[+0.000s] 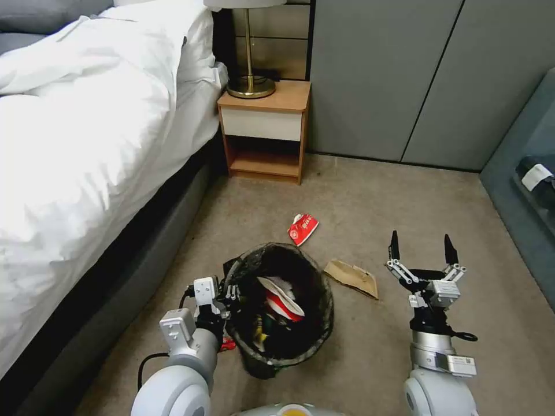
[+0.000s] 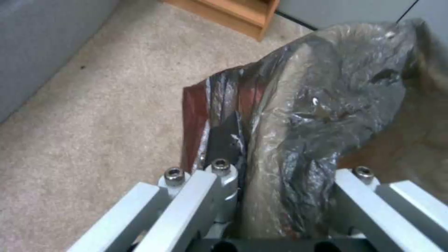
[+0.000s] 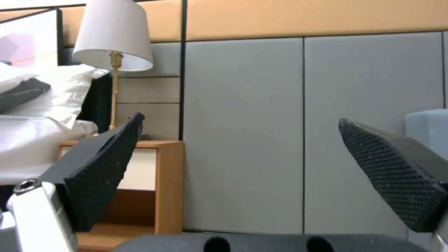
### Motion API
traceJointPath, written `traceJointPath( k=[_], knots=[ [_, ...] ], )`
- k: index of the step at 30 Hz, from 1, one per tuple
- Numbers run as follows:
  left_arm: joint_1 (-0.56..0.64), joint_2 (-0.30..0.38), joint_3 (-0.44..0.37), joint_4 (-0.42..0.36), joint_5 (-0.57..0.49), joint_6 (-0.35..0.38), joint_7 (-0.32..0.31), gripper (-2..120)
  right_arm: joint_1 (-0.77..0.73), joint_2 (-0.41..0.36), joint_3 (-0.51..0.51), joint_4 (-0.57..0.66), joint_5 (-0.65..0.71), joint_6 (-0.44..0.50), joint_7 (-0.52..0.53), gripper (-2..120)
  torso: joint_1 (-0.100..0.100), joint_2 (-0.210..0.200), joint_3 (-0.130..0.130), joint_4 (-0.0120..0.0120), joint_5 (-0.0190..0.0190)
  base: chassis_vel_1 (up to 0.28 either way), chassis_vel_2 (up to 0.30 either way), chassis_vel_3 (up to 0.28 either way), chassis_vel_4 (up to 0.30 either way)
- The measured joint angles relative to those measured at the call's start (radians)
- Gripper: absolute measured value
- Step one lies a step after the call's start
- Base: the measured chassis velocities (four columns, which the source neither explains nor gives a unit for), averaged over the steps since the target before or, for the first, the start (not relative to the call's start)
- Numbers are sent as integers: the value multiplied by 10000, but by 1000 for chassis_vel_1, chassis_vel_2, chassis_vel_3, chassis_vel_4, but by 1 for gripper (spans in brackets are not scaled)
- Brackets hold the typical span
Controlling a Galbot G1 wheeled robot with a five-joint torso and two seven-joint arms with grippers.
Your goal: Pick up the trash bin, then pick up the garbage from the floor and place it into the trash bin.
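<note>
The trash bin, lined with a dark crinkled bag, stands on the carpet in front of me, with red, white and yellow litter inside. My left gripper is open around its near-left rim; the left wrist view shows the bag-covered rim between the fingers. A red-and-white crumpled packet lies on the carpet beyond the bin. To the bin's right lies a brown paper bag. My right gripper hovers open to the right of the paper bag, its black fingertips spread wide with nothing between them.
A bed with white bedding runs along the left. A wooden nightstand with a brass lamp stands ahead by the grey wall panels. A grey-blue seat is at the right. Carpet lies bare between them.
</note>
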Motion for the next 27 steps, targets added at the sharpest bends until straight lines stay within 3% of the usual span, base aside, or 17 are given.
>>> traceJointPath(
  k=[19, 27],
  knots=[
    [-32, -12, -95, 114, 23, -35, -100, 83, -29, -4, -69, 19, 54, 115, -396, 100, -1, 0, 0, -1, 0, 0, 0, 0, 0],
    [-18, -52, -105, 121, 55, -91, -143, 83, 21, -42, -71, -27, -21, 154, -431, 100, 0, 0, 0, 0, -1, -120, 104, 113, -108]
  ],
)
